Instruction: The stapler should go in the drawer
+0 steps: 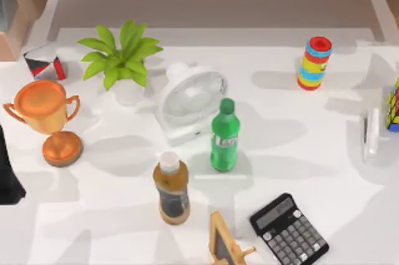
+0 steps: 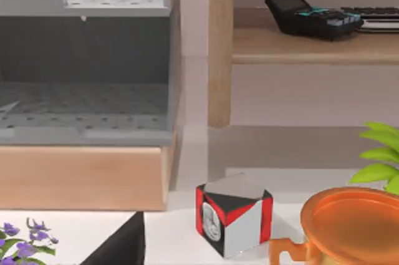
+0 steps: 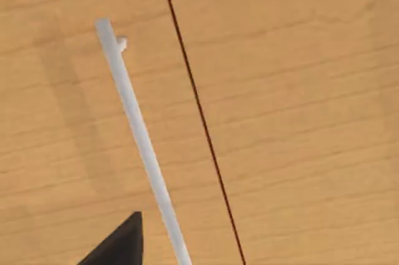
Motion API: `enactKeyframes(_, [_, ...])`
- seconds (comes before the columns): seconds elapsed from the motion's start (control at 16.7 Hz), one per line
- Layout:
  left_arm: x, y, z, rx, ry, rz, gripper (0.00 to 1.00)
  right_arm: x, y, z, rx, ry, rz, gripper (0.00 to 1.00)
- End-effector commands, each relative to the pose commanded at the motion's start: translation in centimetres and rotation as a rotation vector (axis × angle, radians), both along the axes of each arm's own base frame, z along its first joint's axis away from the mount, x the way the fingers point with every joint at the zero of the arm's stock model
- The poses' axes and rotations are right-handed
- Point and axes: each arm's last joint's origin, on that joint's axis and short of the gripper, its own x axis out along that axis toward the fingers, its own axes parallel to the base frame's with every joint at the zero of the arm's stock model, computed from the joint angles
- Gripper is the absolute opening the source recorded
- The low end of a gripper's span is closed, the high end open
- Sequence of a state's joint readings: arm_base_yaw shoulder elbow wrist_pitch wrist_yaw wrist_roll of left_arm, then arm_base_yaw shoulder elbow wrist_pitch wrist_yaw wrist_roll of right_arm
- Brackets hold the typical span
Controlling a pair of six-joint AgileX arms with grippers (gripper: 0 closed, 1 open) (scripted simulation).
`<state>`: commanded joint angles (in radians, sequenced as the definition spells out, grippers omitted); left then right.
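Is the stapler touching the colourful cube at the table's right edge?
Cannot tell. In the top view the stapler lies close beside the cube, and no gap or contact shows plainly.

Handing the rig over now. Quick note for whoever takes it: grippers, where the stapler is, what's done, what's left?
Right gripper: close in front of a wooden drawer front with a pale bar handle; finger state cannot be told.
Left arm: parked at the table's left edge.
The stapler lies near the table's right edge, beside a colourful cube, untouched.
Done: nothing visible yet; drawer front looks shut.
Left: open the drawer, pick up the stapler, place it inside.
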<state>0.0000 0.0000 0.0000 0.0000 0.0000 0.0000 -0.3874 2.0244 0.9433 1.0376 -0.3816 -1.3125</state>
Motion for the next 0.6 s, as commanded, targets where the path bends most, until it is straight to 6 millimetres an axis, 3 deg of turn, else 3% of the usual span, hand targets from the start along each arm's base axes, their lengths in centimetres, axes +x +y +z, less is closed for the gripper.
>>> enactKeyframes(0.18, [0.0, 0.0, 0.0, 0.0, 0.0, 0.0, 1.0, 1.6, -2.6, -3.6, -0.164, -0.025, -0.011, 1.0])
enactKeyframes(0.3, [0.0, 0.0, 0.0, 0.0, 0.0, 0.0, 1.0, 2.1, -3.7, -5.0, -0.234, -0.04, -0.018, 1.0])
enactKeyframes(0.6, [0.0, 0.0, 0.0, 0.0, 0.0, 0.0, 1.0, 2.2, -4.1, -5.5, -0.262, -0.046, -0.021, 1.0])
